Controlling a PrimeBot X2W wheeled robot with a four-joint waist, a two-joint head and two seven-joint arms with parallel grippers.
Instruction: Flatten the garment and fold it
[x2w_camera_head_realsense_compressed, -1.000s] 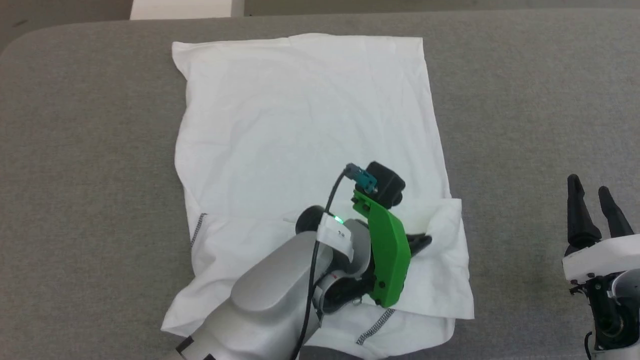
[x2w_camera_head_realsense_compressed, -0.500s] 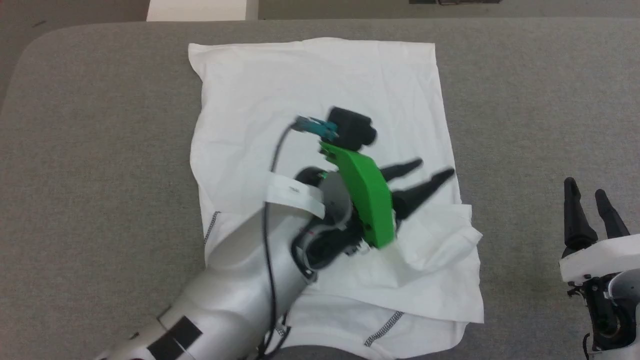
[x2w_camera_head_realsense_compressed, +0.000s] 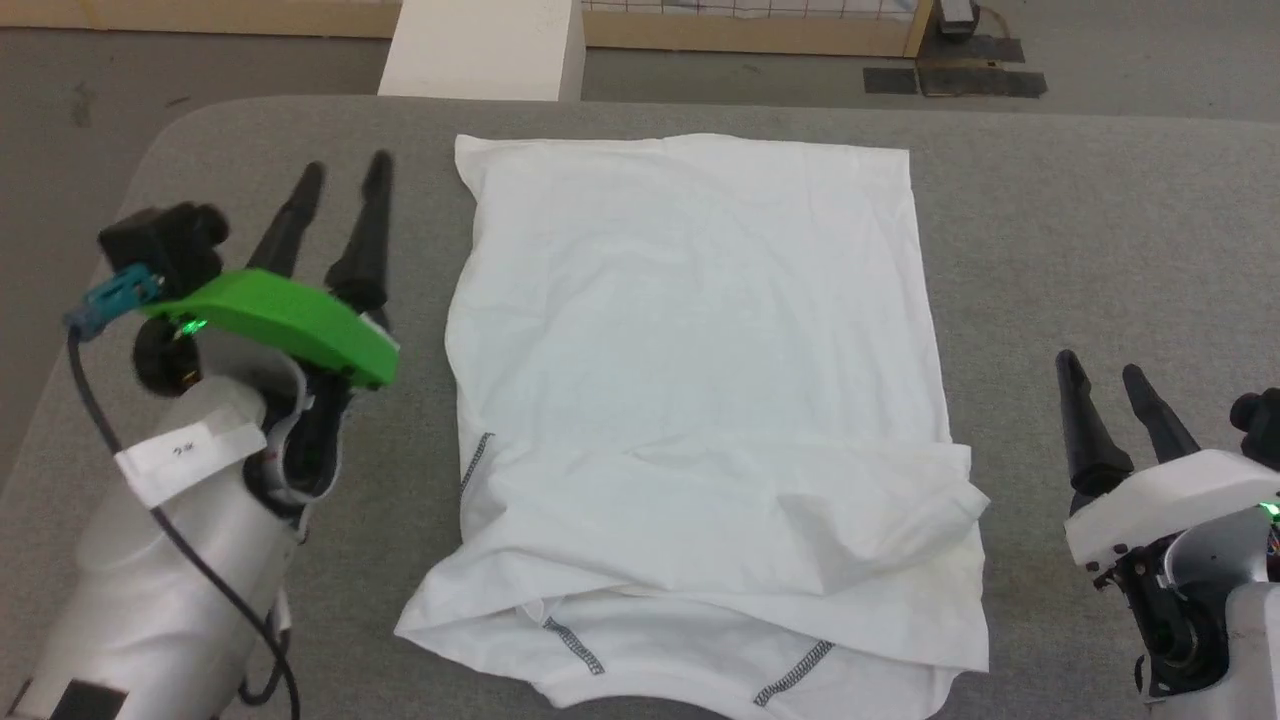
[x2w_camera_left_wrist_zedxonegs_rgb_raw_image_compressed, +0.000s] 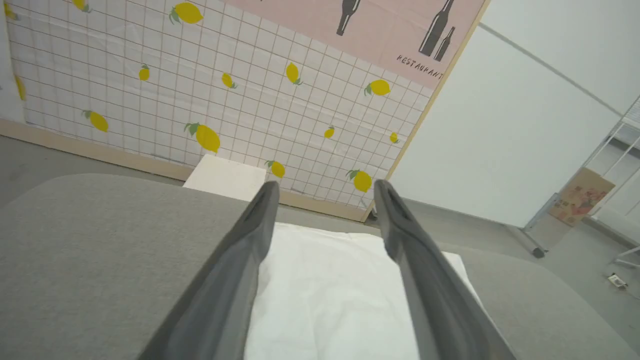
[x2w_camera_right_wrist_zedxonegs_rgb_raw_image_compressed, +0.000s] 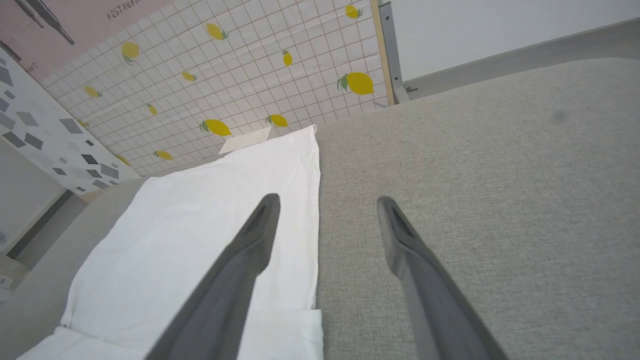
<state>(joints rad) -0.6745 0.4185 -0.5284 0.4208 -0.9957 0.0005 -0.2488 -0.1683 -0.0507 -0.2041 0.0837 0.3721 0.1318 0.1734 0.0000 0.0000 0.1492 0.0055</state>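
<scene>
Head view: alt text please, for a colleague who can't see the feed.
A white T-shirt lies mostly flat on a grey padded table, sleeves folded in, rumpled across the neck end nearest the camera. The left gripper and right gripper are open and empty, one at each side, clear of the cloth.

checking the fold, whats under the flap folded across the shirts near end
More of the garment itself; stitched shoulder seams peek out below. The rest beneath is covered.
</scene>
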